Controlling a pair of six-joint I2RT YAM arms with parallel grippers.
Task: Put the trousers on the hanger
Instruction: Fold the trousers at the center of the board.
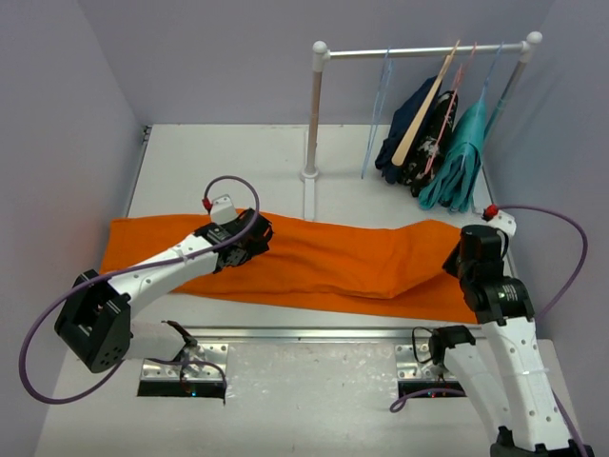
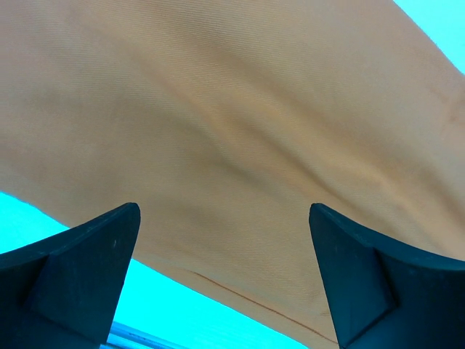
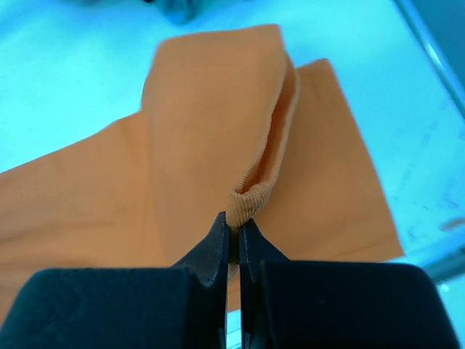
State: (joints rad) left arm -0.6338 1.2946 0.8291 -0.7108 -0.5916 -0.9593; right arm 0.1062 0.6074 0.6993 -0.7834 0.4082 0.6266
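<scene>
The orange trousers [image 1: 352,262] lie stretched across the table from left to right. Over their left half my left gripper [image 1: 261,233] hovers open; in the left wrist view the cloth [image 2: 240,131] fills the space beyond the gripper [image 2: 225,218], with nothing between the fingers. My right gripper [image 1: 455,259] is at the trousers' right end. In the right wrist view the gripper [image 3: 234,227] is shut on a pinched fold of the ribbed edge [image 3: 251,200], which rises a little off the flat cloth [image 3: 203,131]. The pale blue wire hanger [image 1: 379,119] hangs empty on the rack at the back.
A clothes rack [image 1: 428,52] stands at the back right on a white post [image 1: 314,114]. On it hang a tan wooden hanger [image 1: 423,109], a dark navy garment [image 1: 409,138] and a teal garment [image 1: 461,162]. A metal rail [image 1: 314,333] runs along the near table edge.
</scene>
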